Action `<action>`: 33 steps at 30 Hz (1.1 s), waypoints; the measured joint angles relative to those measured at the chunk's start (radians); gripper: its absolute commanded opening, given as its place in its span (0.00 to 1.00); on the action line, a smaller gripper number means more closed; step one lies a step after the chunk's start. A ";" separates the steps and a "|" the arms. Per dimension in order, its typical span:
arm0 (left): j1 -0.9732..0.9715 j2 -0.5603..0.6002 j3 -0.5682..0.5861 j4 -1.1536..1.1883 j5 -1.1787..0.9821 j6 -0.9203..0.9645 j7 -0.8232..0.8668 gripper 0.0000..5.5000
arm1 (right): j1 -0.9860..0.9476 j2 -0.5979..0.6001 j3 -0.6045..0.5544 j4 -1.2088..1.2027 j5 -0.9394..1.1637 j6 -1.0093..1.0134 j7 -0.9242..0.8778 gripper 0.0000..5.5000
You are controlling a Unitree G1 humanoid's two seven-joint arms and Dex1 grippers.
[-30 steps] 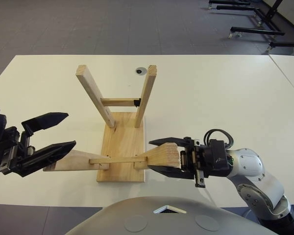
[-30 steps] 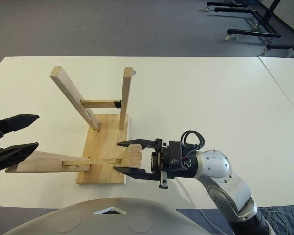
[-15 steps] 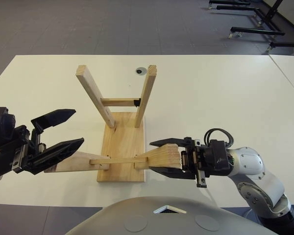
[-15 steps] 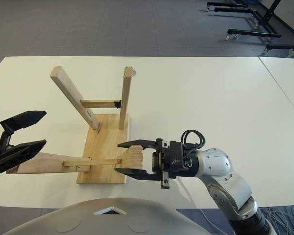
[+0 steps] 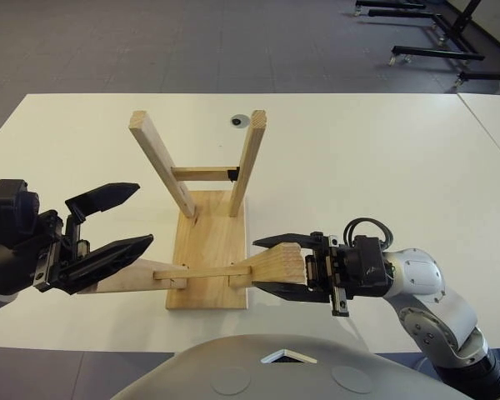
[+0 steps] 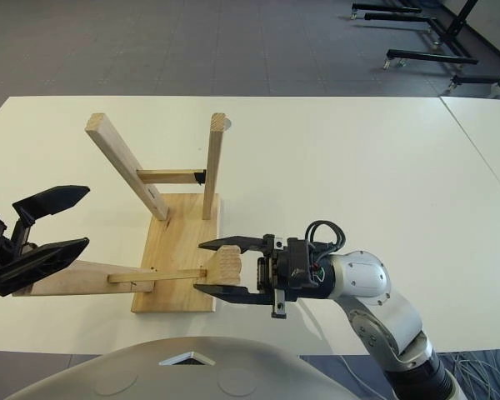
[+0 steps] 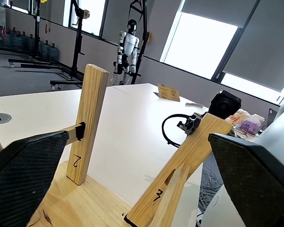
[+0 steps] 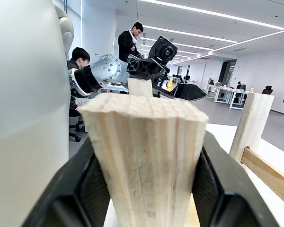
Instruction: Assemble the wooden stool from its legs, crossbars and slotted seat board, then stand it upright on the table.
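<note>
Since a second ago the left hand [image 5: 146, 212] has been brought inward toward the seat board [image 5: 210, 237]. Its fingers [image 5: 108, 254] are spread wide with nothing held, at the outer end of the near left leg [image 5: 117, 279]. The right hand [image 5: 255, 265] is closed on the end of the near right leg [image 5: 279, 265], which is joined to the other by a thin crossbar [image 5: 202, 272]. Two upright legs [image 5: 248, 162] stand on the board, which lies flat on the surface [image 5: 358, 167]. End grain clamped between the pads [image 8: 97, 189] is shown in the right wrist view, and that leg's tilt in the left wrist view.
</note>
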 measured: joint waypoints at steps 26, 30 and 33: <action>-0.072 0.024 -0.048 0.006 0.021 -0.005 0.054 0.98 | -0.077 0.026 0.042 -0.010 -0.011 0.105 -0.077 0.47; -0.077 0.024 -0.065 -0.002 0.021 -0.015 0.057 0.98 | -0.077 0.018 0.069 -0.013 -0.013 0.135 -0.064 0.60; -0.077 0.024 -0.072 -0.002 0.021 -0.023 0.059 0.98 | -0.078 0.010 0.063 -0.013 -0.013 0.136 -0.054 0.71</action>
